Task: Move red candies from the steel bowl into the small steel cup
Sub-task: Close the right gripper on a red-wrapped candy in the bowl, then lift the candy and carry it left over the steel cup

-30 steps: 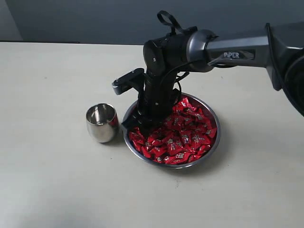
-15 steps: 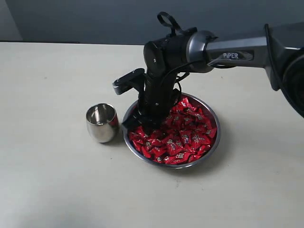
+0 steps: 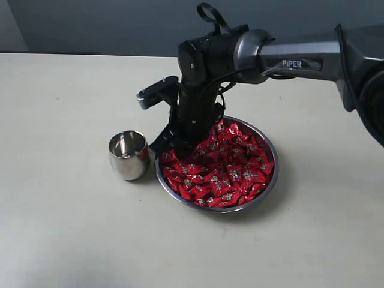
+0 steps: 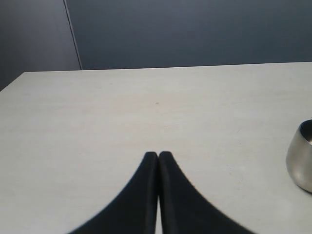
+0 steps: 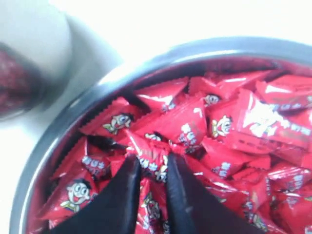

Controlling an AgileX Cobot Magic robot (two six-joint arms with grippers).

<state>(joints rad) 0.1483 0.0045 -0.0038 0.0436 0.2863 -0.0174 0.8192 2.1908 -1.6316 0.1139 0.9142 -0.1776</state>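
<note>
Many red candies (image 3: 223,171) fill the steel bowl (image 3: 273,175) right of the table's middle. My right gripper (image 3: 170,150) points down over the bowl's left edge. In the right wrist view this gripper (image 5: 153,165) is shut on one red candy (image 5: 155,170), pinched between its black fingertips just above the pile (image 5: 229,126). The small steel cup (image 3: 128,155) stands upright just left of the bowl; I see no candy inside it. My left gripper (image 4: 158,155) is shut with nothing in it, hovering high over bare table, with the cup (image 4: 302,163) at that view's edge.
The pale table (image 3: 66,228) stretches around the bowl and cup. A dark wall runs along the table's far edge. The right arm (image 3: 300,60) reaches in from the right above the bowl. The bowl's rim (image 5: 73,117) and the blurred cup (image 5: 19,83) show in the right wrist view.
The right gripper's jaws have narrowed onto a candy in the bowl's left part, and the arm has risen slightly and shifted left. Bowl and cup have not moved.
</note>
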